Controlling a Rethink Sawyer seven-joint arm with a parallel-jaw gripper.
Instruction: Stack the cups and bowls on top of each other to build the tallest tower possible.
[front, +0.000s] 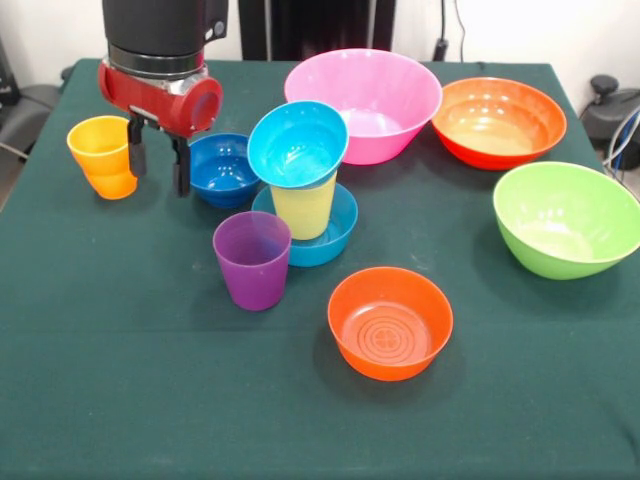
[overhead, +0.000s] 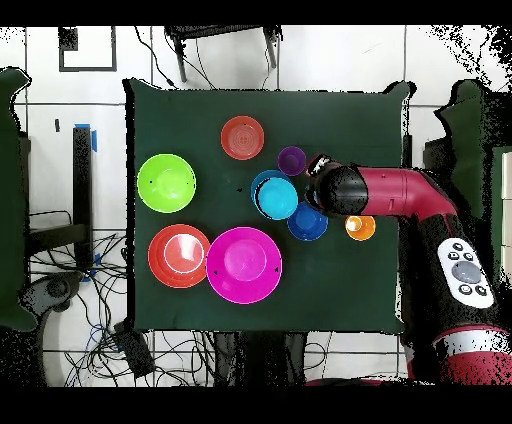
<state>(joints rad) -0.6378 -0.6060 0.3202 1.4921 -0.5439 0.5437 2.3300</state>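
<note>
The tower stands mid-table: a mid-blue small bowl as base, the pale yellow cup upright in it, and a cyan small bowl tilted on the cup; from overhead the cyan bowl covers it. My gripper hangs open and empty between the orange cup and the dark blue small bowl, its fingers well above the cloth. The purple cup stands in front of the tower. The orange-red small bowl lies nearer the front.
The pink large bowl, orange-red large bowl and lime green large bowl sit along the far and right side of the green table. In the overhead view my arm reaches in from the right.
</note>
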